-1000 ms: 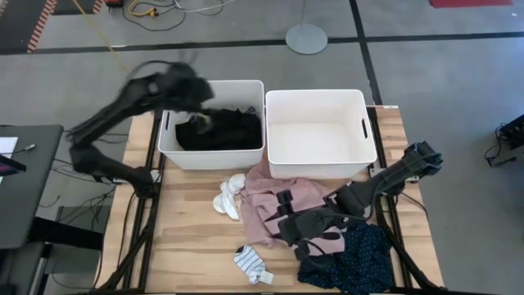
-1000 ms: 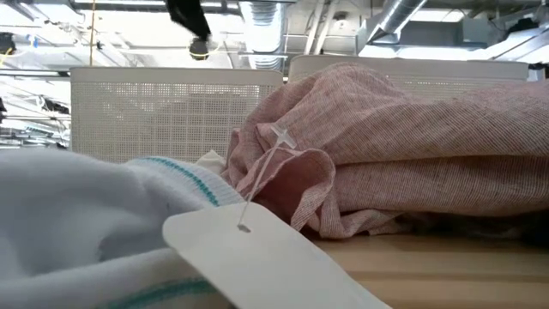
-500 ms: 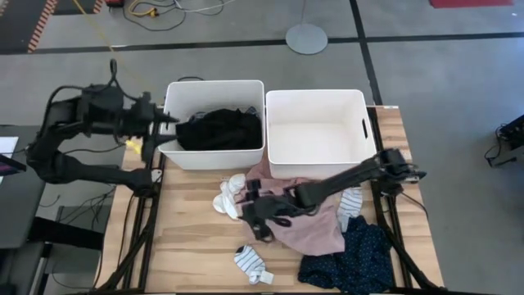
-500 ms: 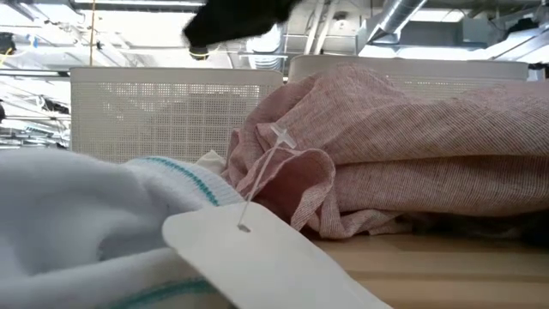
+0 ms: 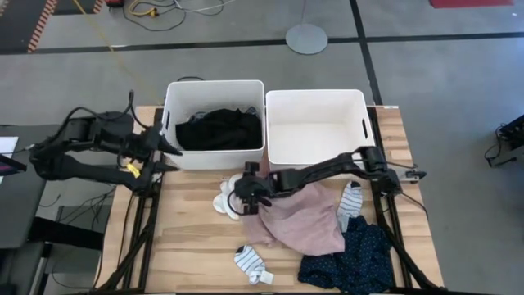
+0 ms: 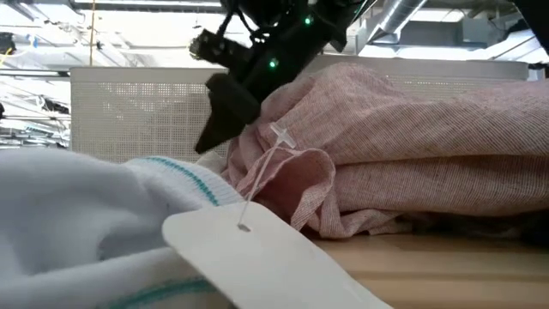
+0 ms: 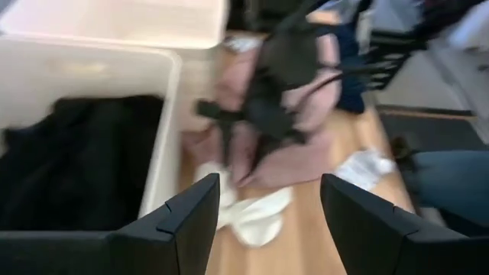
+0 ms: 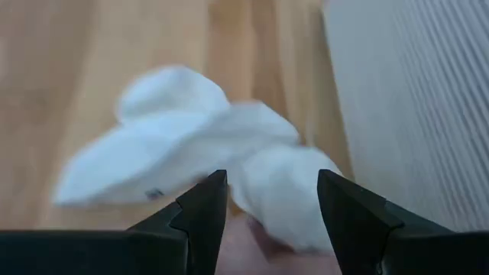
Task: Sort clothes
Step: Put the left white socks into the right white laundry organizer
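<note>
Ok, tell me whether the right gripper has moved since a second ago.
Yes. In the high view the right gripper has swept leftward across the pink top, away from the navy dotted piece, toward the white socks.

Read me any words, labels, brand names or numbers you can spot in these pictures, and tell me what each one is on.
No readable text anywhere.
White hang tag tied to the pink top: the side that shows is blank.
White bins: no marking shows.
</note>
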